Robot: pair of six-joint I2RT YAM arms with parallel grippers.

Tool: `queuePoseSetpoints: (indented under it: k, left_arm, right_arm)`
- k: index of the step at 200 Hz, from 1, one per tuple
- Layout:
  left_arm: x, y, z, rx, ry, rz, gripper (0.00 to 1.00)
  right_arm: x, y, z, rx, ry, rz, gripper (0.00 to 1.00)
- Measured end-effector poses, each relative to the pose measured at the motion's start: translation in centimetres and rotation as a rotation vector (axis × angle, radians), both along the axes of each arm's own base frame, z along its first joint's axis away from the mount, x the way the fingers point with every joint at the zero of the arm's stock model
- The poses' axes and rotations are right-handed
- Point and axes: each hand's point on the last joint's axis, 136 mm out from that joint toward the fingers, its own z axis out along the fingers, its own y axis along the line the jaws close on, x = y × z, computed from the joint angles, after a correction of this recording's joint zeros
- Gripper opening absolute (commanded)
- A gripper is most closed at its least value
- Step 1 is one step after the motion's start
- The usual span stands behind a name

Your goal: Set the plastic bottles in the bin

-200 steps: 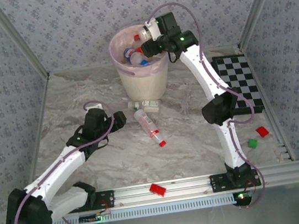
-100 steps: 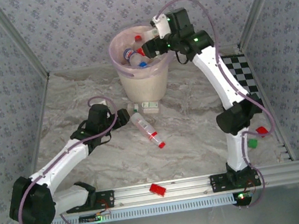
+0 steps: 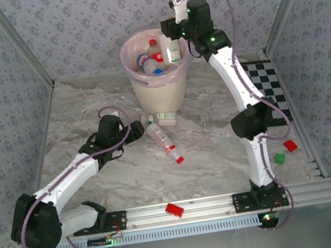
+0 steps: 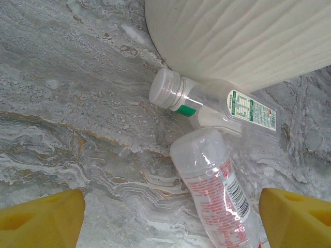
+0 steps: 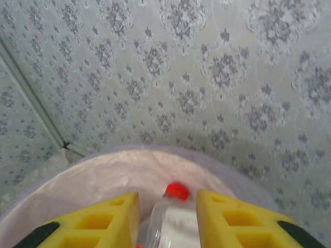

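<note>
The bin [image 3: 158, 94] stands at the back with several plastic bottles [image 3: 145, 60] inside. My right gripper [image 3: 173, 49] hangs above its right rim. Its fingers [image 5: 111, 217] are a narrow gap apart and grip nothing. Through that gap a red-capped bottle [image 5: 176, 212] lies lower down against the pink liner [image 5: 93, 178]. My left gripper [image 3: 141, 129] is wide open low over the table. A red-labelled bottle [image 4: 214, 191] lies just ahead of it, nearer its right finger [image 4: 297, 217]. A green-labelled bottle [image 4: 217, 101] rests against the bin's foot [image 4: 232, 36].
A chequered board [image 3: 265, 88] lies at the right wall. Near it sit a red block [image 3: 290, 145] and a green block [image 3: 279, 158]. Another red block [image 3: 174, 209] rests on the front rail. Patterned walls close in the back and both sides.
The right gripper rose out of the bin and swung back, its fingers widening and then narrowing; the red-capped bottle stayed in the bin. The left gripper held nearly still by the lying bottle.
</note>
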Motion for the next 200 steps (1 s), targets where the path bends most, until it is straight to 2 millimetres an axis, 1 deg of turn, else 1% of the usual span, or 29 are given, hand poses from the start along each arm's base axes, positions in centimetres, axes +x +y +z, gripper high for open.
queuePoseSetpoints:
  k: [17, 41, 49, 54, 68, 83, 95, 127, 145, 154, 160, 168, 173, 178, 185, 195, 200]
  left_arm:
    - [0.0, 0.0, 0.1, -0.002, -0.003, 0.000, 0.87]
    - [0.0, 0.0, 0.1, -0.002, -0.003, 0.000, 0.87]
    - [0.0, 0.0, 0.1, -0.002, -0.004, 0.000, 0.87]
    - [0.0, 0.0, 0.1, -0.002, -0.004, 0.000, 0.87]
    - [0.0, 0.0, 0.1, -0.002, -0.003, 0.000, 0.87]
    - [0.0, 0.0, 0.1, -0.002, -0.003, -0.001, 0.87]
    - [0.0, 0.0, 0.1, -0.003, -0.003, -0.001, 0.87]
    - [0.1, -0.1, 0.1, -0.006, -0.005, -0.004, 0.87]
    - [0.2, -0.3, 0.1, -0.010, -0.009, -0.007, 0.87]
    - [0.2, -0.4, 0.0, -0.011, -0.003, -0.010, 0.87]
    - [0.3, -0.5, -0.1, -0.012, 0.001, -0.014, 0.87]
    - [0.3, -0.6, -0.3, -0.012, 0.007, -0.018, 0.87]
    - [0.3, -0.7, -0.3, -0.013, 0.009, -0.020, 0.87]
    - [0.4, -0.7, -0.4, -0.012, 0.011, -0.021, 0.87]
    - [0.4, -0.8, -0.3, -0.014, 0.011, -0.022, 0.87]
    - [0.5, -0.9, -0.2, -0.016, 0.009, -0.023, 0.87]
    - [0.5, -0.9, -0.1, -0.017, 0.009, -0.024, 0.87]
  right_arm:
    - [1.3, 0.6, -1.2, 0.002, 0.010, 0.000, 0.22]
    - [1.8, 1.0, -3.6, -0.032, 0.055, 0.004, 0.18]
    - [1.7, 1.0, -4.3, -0.044, 0.067, 0.005, 0.17]
    - [1.7, 1.0, -4.8, -0.053, 0.078, 0.006, 0.14]
    - [1.3, 1.0, -6.7, -0.085, 0.120, 0.009, 0.13]
    - [0.8, 1.1, -7.9, -0.117, 0.131, 0.008, 0.13]
    - [0.4, 1.0, -8.0, -0.135, 0.122, 0.001, 0.13]
    - [-1.6, 1.0, -7.9, -0.174, 0.119, -0.004, 0.13]
    - [-2.0, 1.0, -7.7, -0.178, 0.120, -0.002, 0.14]
    - [-2.2, 1.0, -7.6, -0.179, 0.124, 0.000, 0.17]
    - [-2.3, 1.0, -7.6, -0.180, 0.126, 0.000, 0.21]
    - [-2.5, 0.9, -7.5, -0.176, 0.134, -0.002, 0.31]
    - [-2.6, 0.9, -7.6, -0.181, 0.137, 0.000, 0.41]
    - [-2.8, 0.8, -7.5, -0.186, 0.141, 0.004, 0.48]
    - [-3.1, 0.8, -7.4, -0.187, 0.150, 0.006, 0.55]
    - [-3.5, 0.6, -7.1, -0.184, 0.165, 0.004, 0.62]
    - [-3.7, 0.5, -7.0, -0.191, 0.168, 0.006, 0.64]
